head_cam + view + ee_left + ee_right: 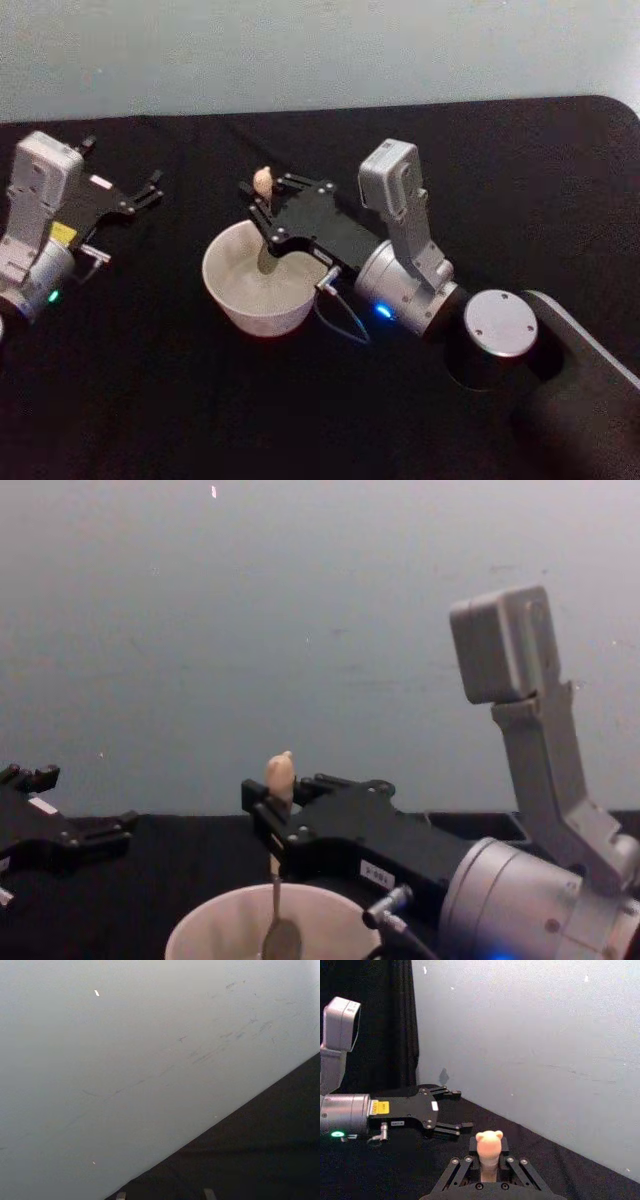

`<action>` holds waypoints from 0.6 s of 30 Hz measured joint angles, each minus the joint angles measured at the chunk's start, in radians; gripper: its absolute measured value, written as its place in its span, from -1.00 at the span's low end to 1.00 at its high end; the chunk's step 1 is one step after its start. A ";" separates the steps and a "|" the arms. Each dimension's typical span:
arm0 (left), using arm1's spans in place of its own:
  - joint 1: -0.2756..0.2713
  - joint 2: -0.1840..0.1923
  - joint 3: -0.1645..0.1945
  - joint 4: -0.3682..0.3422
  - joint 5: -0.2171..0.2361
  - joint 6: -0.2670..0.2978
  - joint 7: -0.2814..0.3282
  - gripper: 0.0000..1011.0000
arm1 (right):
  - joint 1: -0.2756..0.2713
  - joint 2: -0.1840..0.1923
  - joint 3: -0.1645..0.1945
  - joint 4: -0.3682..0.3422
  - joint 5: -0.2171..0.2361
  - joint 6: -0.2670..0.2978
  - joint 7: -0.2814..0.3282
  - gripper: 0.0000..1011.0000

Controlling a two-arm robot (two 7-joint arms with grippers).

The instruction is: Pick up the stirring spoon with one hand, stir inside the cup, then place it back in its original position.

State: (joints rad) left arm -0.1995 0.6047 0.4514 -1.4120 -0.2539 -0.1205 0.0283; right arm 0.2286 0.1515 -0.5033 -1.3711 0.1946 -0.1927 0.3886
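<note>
A plain grey wall (300,50) runs across the top of the frame, with the black bench (250,420) below it. Your left pincer (150,190) lies released at the left edge, idle. The cup (225,295) stands centre-left. Your right pincer (262,208) hovers over its far rim, clenched on the spoon (279,775), whose bowl hangs inside the cup. You look to be mid-stir. Next, circle gently clear of the cup's sides, then lift straight out.

Head view: high, tilted down on the black surface (300,420), wall (300,50) along the top. Chest view: low, level, close behind the cup (215,925). Left wrist: faces the wall, surface at one corner. Right wrist: looks out past the stirring spoon (489,1145) in its jaws toward the left gripper (464,1109). Head and chest share cup and spoon.
</note>
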 joint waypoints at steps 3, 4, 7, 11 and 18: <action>0.000 0.000 0.000 0.000 0.000 0.000 0.000 0.98 | -0.003 0.003 0.006 0.000 -0.003 -0.001 -0.001 -0.57; 0.000 0.000 0.000 0.000 0.000 0.000 0.000 0.98 | -0.005 0.004 0.009 -0.001 -0.004 -0.001 -0.001 -0.57; 0.000 0.000 0.000 0.000 0.000 0.000 0.000 0.98 | -0.010 0.009 0.014 -0.007 -0.004 -0.001 0.000 -0.57; 0.000 0.000 0.000 0.000 0.000 0.000 0.000 0.98 | -0.020 0.017 0.021 -0.020 -0.003 0.002 0.003 -0.57; 0.000 0.000 0.000 0.000 0.000 0.000 0.000 0.98 | -0.048 0.042 0.034 -0.061 0.012 0.010 0.016 -0.57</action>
State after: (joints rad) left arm -0.1995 0.6047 0.4514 -1.4119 -0.2539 -0.1205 0.0283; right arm 0.1808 0.1933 -0.4690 -1.4320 0.2065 -0.1828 0.4043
